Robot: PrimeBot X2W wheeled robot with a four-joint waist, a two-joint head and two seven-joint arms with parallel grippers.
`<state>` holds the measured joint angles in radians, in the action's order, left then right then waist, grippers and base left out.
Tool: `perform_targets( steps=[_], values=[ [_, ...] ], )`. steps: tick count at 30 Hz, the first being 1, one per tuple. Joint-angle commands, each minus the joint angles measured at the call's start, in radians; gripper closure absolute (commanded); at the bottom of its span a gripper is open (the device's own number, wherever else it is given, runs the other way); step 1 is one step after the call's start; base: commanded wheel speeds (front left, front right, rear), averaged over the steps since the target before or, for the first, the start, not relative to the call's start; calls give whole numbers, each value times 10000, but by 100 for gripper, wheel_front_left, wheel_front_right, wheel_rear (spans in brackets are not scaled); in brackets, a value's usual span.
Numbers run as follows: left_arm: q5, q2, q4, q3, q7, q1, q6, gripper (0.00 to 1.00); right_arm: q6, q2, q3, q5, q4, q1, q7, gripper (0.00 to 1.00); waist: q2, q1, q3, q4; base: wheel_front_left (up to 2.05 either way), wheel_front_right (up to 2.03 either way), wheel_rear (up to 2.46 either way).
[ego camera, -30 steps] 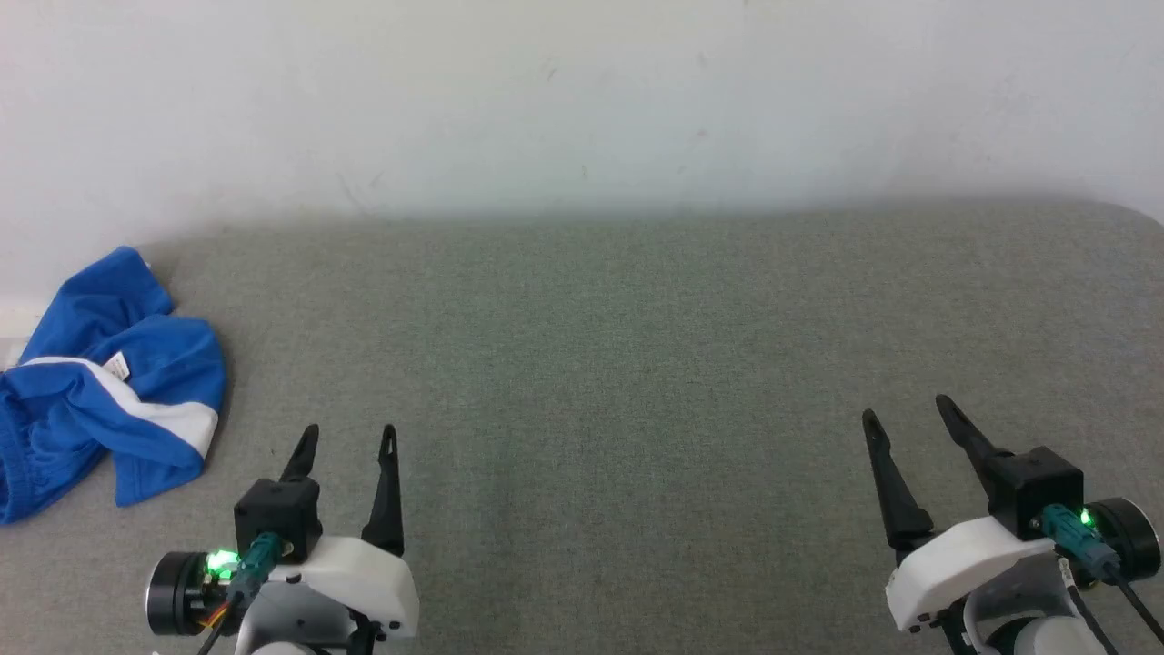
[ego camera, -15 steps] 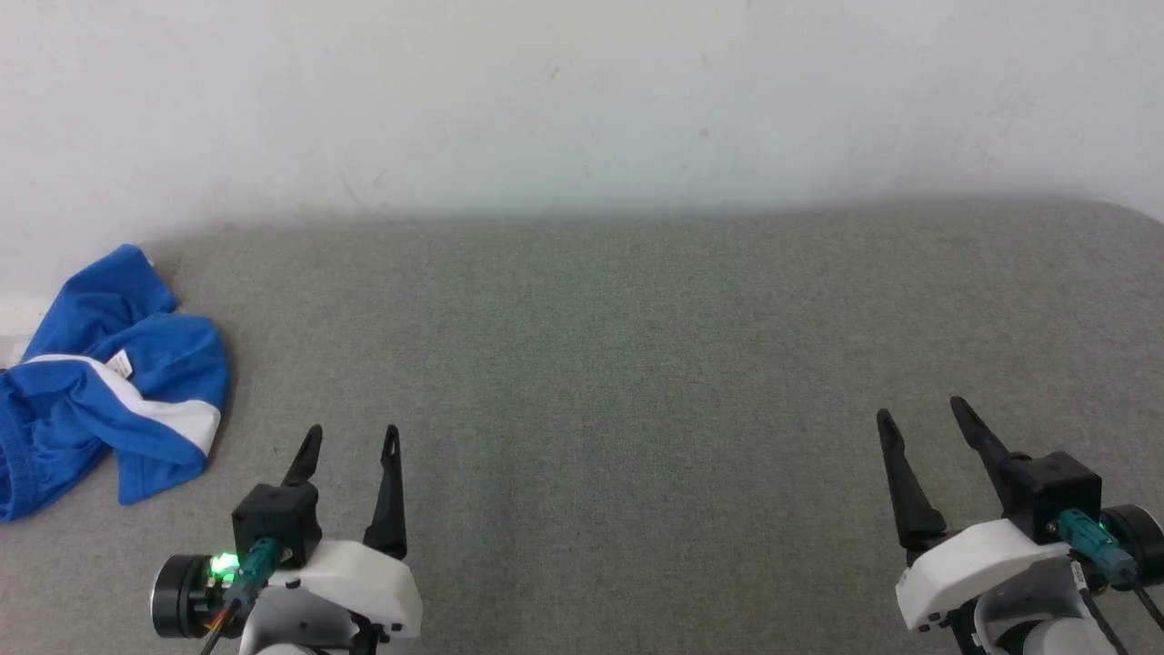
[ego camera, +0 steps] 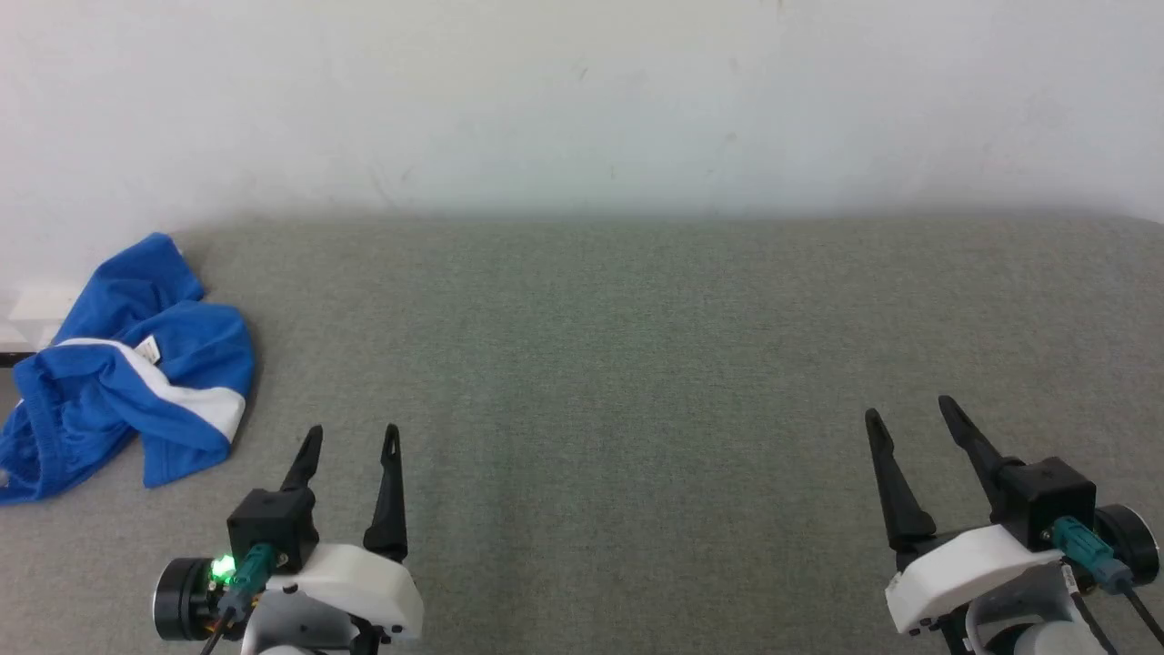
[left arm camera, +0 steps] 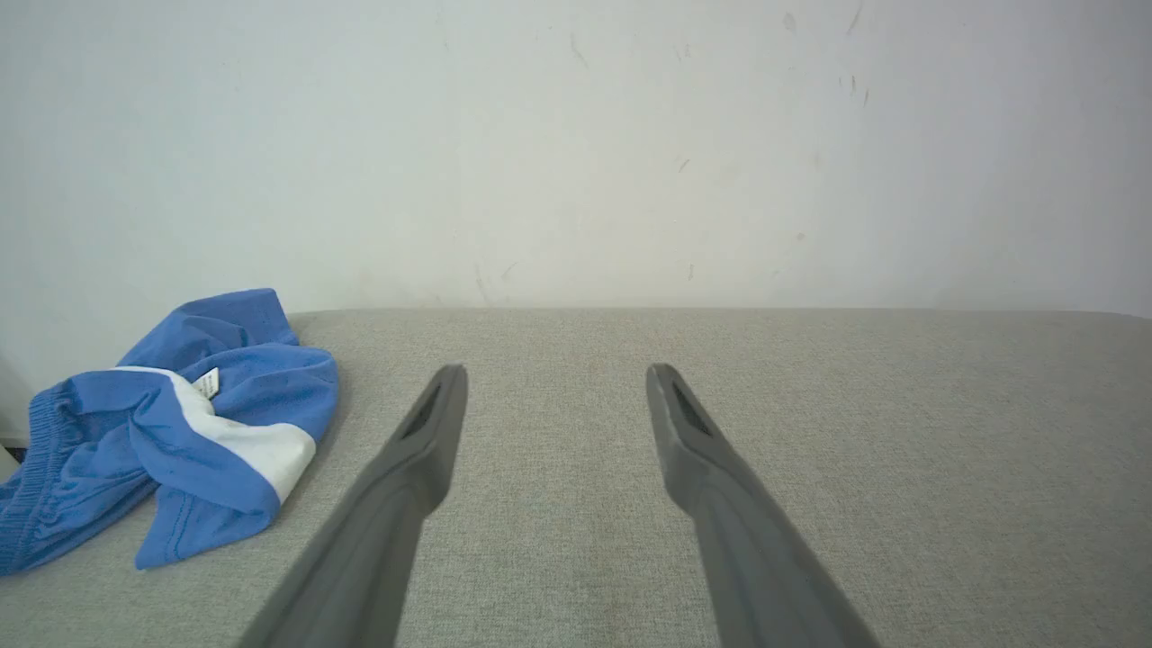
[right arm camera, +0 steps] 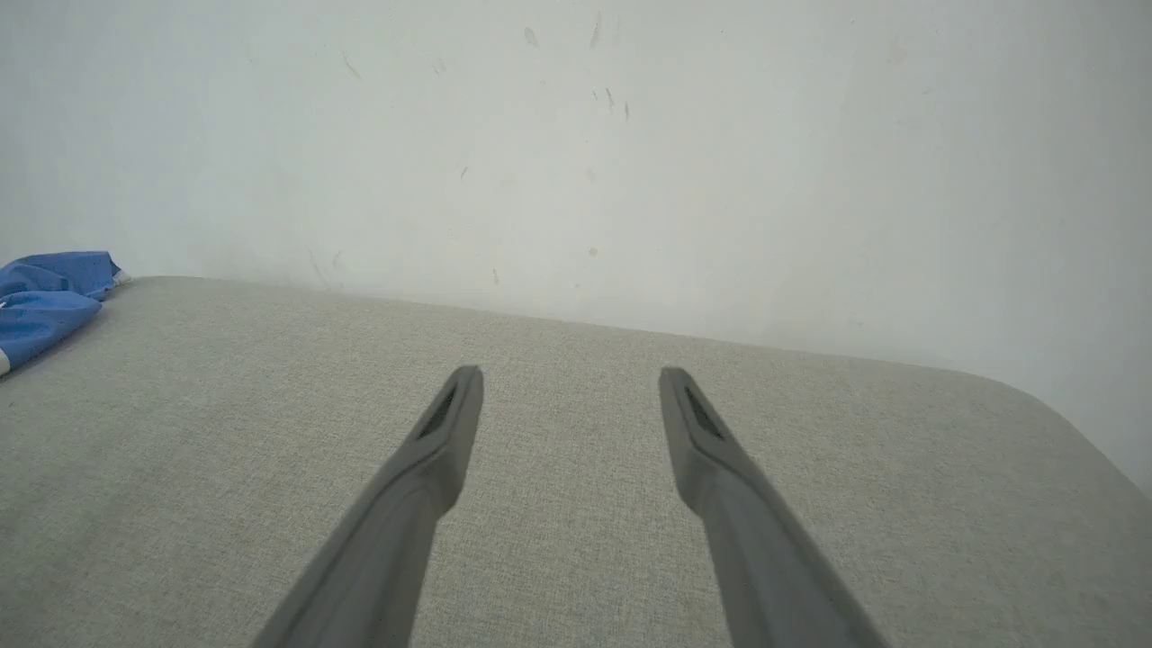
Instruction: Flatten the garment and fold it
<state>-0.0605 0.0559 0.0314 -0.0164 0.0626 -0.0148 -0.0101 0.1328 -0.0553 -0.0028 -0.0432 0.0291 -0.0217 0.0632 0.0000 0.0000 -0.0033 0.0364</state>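
Observation:
The garment (ego camera: 118, 364) is a crumpled heap of bright blue fabric with a white stripe and a small white label, lying at the far left of the grey padded surface (ego camera: 637, 364). It also appears at the left in the left wrist view, garment (left arm camera: 180, 423), and as a blue edge in the right wrist view, garment (right arm camera: 45, 301). My left gripper (ego camera: 353, 429) hovers open, a little right of and nearer than the heap, empty; its own view shows the left gripper (left arm camera: 553, 369) over bare cloth. Far to the right my right gripper (ego camera: 909, 407) is open and empty, likewise the right gripper (right arm camera: 569, 371).
A white wall (ego camera: 582, 100) rises directly behind the surface's far edge. The surface's rounded right corner (right arm camera: 1071, 414) shows in the right wrist view. At the far left, beyond the heap, a pale ledge (ego camera: 32, 305) sits past the surface's edge.
The whole head view has shifted, so the heap sits a bit further right and higher in it: the camera turned. Both grippers stay open, with the right one nudged slightly.

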Motion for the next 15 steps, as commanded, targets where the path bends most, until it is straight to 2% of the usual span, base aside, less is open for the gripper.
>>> perform_targets(
  steps=[1,15],
  values=[
    [-88,-16,58,-25,111,-113,-49,0,-6,14,28,-101,-17,-73,108,0,0,0,-19,137,0,0,0],
    [-355,-22,143,-15,404,-163,-105,0,-8,20,207,-143,120,-79,400,0,0,0,-16,974,0,0,0]
  ],
)
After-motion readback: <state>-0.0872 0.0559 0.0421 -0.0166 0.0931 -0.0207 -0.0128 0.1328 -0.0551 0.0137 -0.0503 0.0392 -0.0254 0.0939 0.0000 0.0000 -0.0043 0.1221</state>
